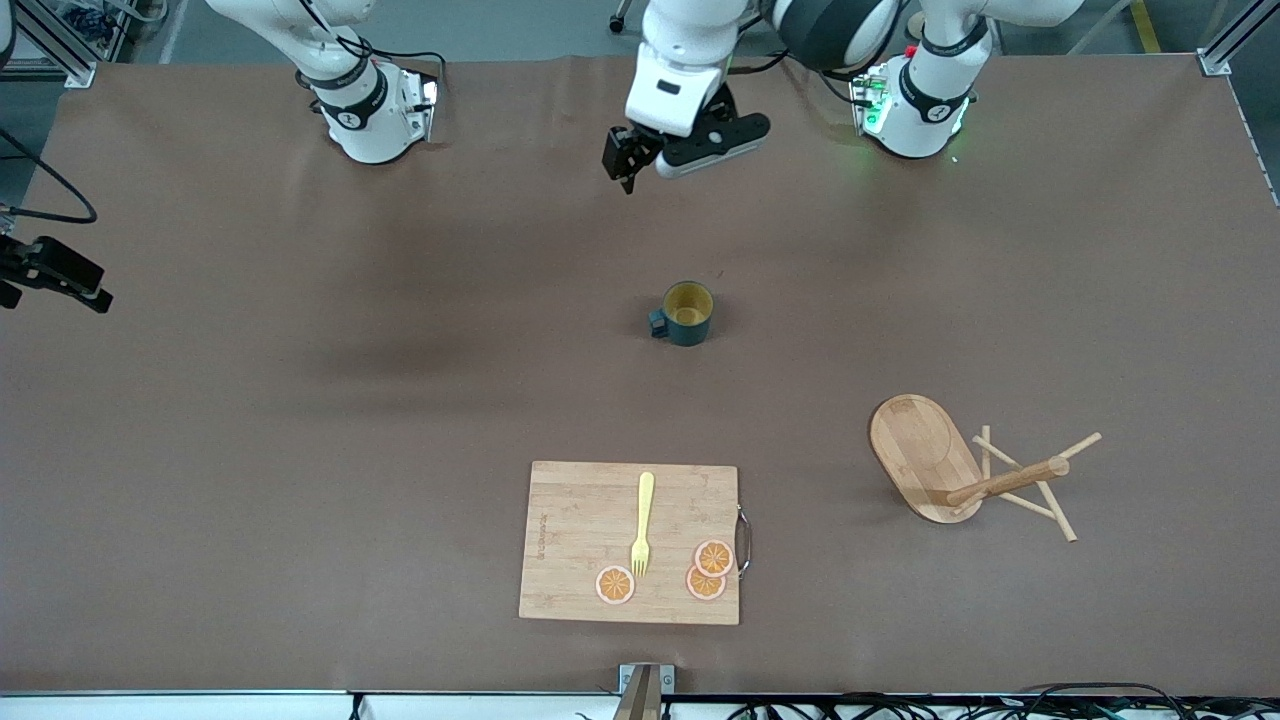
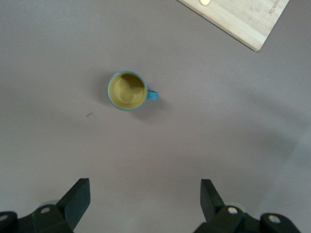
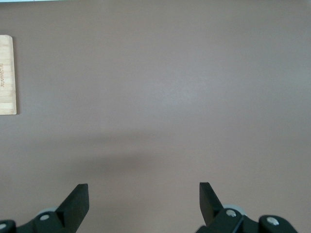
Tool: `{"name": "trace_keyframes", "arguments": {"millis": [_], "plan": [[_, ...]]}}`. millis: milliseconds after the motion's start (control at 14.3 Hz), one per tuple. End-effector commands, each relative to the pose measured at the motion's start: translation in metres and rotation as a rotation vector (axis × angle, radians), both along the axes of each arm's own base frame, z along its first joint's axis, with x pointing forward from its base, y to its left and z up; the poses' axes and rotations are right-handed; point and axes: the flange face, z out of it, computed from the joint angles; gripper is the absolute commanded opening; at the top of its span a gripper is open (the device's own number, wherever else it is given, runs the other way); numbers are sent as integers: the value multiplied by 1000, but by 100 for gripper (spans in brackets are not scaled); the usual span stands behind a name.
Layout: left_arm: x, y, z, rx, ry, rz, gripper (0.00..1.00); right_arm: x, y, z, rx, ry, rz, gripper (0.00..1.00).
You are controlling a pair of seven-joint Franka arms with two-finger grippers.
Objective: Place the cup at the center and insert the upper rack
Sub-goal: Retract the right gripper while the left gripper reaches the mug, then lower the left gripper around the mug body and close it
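- While the small dark teal-green mug with the yellow inside, the cup point(image 1: 684, 313), stands upright near the middle of the brown bench point(image 1: 300, 420), the front view shows the left gripper point(image 1: 628, 160) hanging high over the bench between the two bases. It holds nothing, so I judge the cup is already set at its place.
- The light wooden mug tree, the upper rack point(image 1: 975, 470), stands upright toward the left arm's end, nearer to the front camera than the cup and well apart from it; its oval base lies flat on the bench and the pegs stick out in the air. It is not yet inserted.
- The rectangular wooden cutting board point(image 1: 630, 542), nearest the camera, carries a yellow fork point(image 1: 642, 525) and three orange slices point(image 1: 705, 570).
- From the left wrist view, the cup point(image 2: 128, 91) is seen from above, with the fingers point(image 2: 77, 199) spread wide and empty.
- From the right wrist view, the right gripper point(image 3: 141, 201) waits over bare bench, fingers wide apart and empty, with only the board's edge point(image 3: 7, 75) in sight.
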Motion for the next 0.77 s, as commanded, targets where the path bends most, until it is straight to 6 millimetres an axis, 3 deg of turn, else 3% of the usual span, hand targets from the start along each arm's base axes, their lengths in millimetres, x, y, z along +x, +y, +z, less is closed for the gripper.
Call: {"name": "trace_keyframes", "arguments": {"millis": [0, 351, 561, 701], "plan": [[-18, -35, -42, 52, -43, 27, 100, -17, 2, -3, 6, -14, 14, 100], [-57, -78, -131, 176, -147, 96, 100, -17, 3, 5, 6, -15, 8, 100], [-79, -94, -170, 208, -215, 142, 100, -16, 4, 12, 3, -29, 12, 100], [-81, -98, -193, 221, -276, 183, 100, -17, 4, 13, 7, -20, 10, 100]]}}
